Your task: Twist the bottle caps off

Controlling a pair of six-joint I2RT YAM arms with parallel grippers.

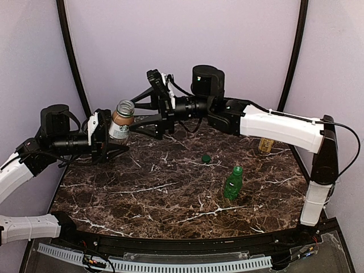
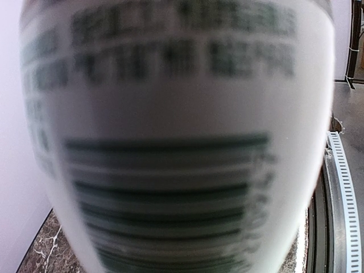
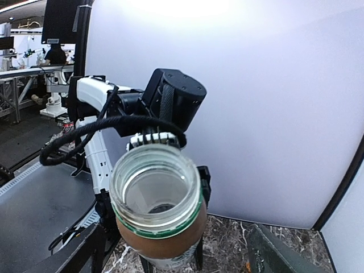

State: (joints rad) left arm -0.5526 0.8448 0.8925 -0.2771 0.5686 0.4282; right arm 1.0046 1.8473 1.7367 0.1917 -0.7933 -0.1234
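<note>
Counter [image 1: 142,199] of dark veined marble spreads out from the arm bases. Nearest on it we see a small green bottle [image 1: 232,186] standing upright, right of centre, with the bright green cap [image 1: 238,169] on its neck. Beyond it and a little to the left, the dark green cap [image 1: 206,158] lies loose on the counter. Farther right, an amber bottle [image 1: 265,145] stands half hidden behind the right arm [image 1: 278,128]; we cannot see its cap. Above the far left of the counter the left jaws grip a glass bottle [image 1: 120,122] of brown drink by its white label [image 1: 119,132], upright and off the surface. In the left wrist view that blurred label fills almost everything. The bottle's mouth [image 3: 154,185] is open and uncapped. The right jaws stand spread apart just beside the bottle's neck, holding nothing we can see; whether they touch the glass we cannot tell.
</note>
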